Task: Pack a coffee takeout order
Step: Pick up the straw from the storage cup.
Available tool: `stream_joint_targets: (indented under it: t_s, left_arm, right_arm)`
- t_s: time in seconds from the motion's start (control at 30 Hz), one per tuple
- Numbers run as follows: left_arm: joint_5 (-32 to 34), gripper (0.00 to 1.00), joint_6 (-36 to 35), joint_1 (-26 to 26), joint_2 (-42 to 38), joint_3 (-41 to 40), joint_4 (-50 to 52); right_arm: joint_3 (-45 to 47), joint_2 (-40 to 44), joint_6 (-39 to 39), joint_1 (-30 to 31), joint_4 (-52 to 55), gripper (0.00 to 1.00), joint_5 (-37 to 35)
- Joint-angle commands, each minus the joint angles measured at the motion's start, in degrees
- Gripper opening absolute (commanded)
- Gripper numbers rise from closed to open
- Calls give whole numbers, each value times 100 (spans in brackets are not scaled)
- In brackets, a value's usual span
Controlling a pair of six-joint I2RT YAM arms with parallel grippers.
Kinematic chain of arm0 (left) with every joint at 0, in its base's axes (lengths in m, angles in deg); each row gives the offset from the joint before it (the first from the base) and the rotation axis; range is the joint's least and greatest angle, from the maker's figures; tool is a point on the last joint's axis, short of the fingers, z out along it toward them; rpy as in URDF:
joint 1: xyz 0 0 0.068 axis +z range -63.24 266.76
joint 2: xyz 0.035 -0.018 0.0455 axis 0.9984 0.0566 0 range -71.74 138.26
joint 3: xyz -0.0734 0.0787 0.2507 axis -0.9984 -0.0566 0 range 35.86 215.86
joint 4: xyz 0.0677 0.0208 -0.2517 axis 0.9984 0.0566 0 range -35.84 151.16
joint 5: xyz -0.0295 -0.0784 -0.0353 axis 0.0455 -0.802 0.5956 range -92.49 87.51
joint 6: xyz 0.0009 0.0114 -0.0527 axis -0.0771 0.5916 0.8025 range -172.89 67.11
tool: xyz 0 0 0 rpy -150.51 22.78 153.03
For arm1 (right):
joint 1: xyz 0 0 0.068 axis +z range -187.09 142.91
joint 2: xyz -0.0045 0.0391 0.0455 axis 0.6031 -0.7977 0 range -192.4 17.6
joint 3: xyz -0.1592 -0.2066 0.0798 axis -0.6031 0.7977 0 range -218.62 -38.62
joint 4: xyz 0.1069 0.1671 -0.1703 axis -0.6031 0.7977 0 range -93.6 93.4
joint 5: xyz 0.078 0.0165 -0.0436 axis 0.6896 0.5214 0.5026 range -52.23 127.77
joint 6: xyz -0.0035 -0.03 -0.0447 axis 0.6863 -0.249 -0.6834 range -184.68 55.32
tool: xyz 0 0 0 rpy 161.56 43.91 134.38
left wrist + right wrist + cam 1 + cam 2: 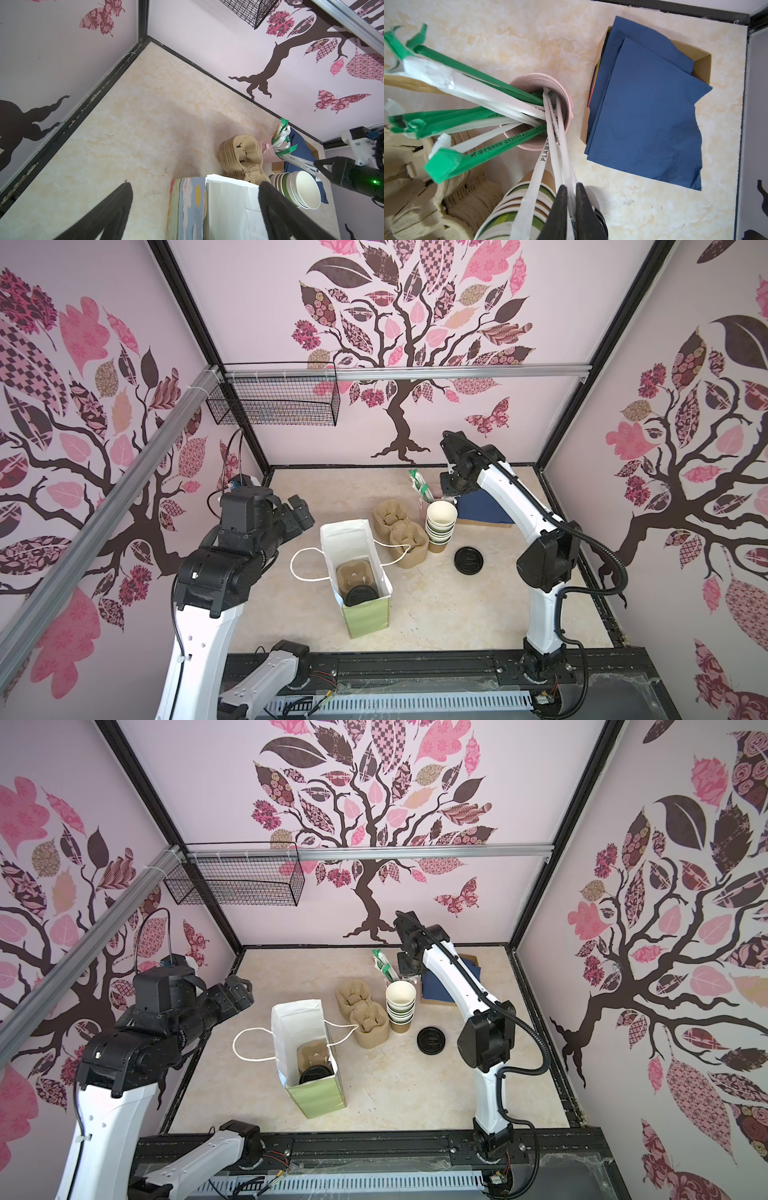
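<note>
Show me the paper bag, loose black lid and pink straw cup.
paper bag (365, 618): in a top view, front wall.
loose black lid (468, 560): in a top view, centre.
pink straw cup (537, 80): right wrist view, inner wall.

Paper bag (365, 616): matt pale green paper outside, white inside. Carrier (352, 572) in the bag: rough tan moulded pulp. Loose lid (468, 560) apart from the bag: black plastic, slight sheen. Napkins (643, 116): navy, soft, matt, creased. Wrapped straws (483, 97): thin paper sleeves. Tabletop (457, 614): smooth, marble-look.
</note>
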Motion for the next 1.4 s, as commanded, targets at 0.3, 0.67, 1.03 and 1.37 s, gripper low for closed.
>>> stream_joint_targets:
  t_s: [0.3, 0.67, 1.03, 1.37]
  left_arm:
    - [-35, 98, -45, 66, -56, 126, -9]
    - [-53, 98, -51, 76, -44, 152, 11]
    - [-58, 98, -76, 98, -74, 205, 106]
    - [-70, 98, -40, 100, -114, 206, 141]
  right_arm:
    - [-272, -193, 117, 2, 292, 0, -12]
    - [-1064, -144, 220, -3, 641, 0, 74]
    - [-1308, 87, 325, -1, 878, 0, 189]
    - [-1590, 474, 426, 3, 1001, 0, 222]
